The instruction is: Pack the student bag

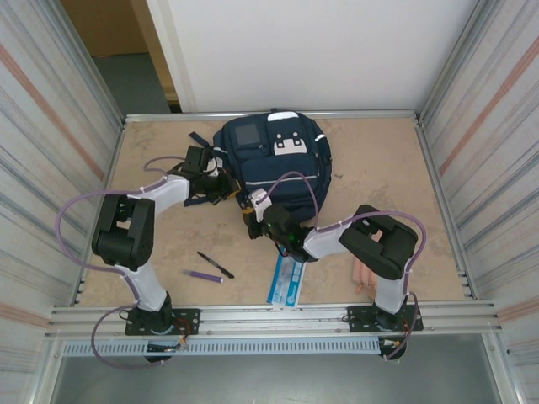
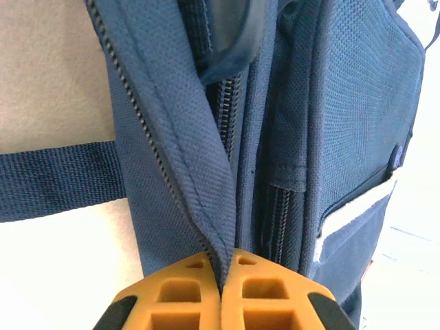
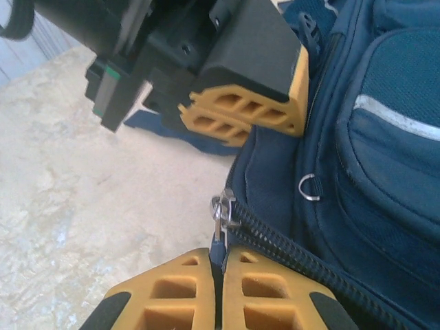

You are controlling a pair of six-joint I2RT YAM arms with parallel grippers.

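Note:
The student bag point(image 1: 274, 160), navy with a grey square panel and white patch, lies flat at the back middle of the table. My left gripper point(image 1: 222, 188) is at the bag's left side. In the left wrist view its orange jaws point(image 2: 221, 276) are shut on a fold of the bag's fabric beside an open zipper point(image 2: 227, 117). My right gripper point(image 1: 254, 221) is at the bag's near left corner. In the right wrist view it point(image 3: 220, 261) is shut on the blue pull tab hanging from the metal zipper slider point(image 3: 221, 208). The left gripper's fingers point(image 3: 240, 113) rest just beyond the slider.
A black pen point(image 1: 216, 265) and a purple pen point(image 1: 205, 275) lie on the table near the left arm. A blue-and-white flat pack point(image 1: 286, 279) lies near the front edge. A pink pencil case point(image 1: 360, 276) shows partly under the right arm. Corrugated walls close in both sides.

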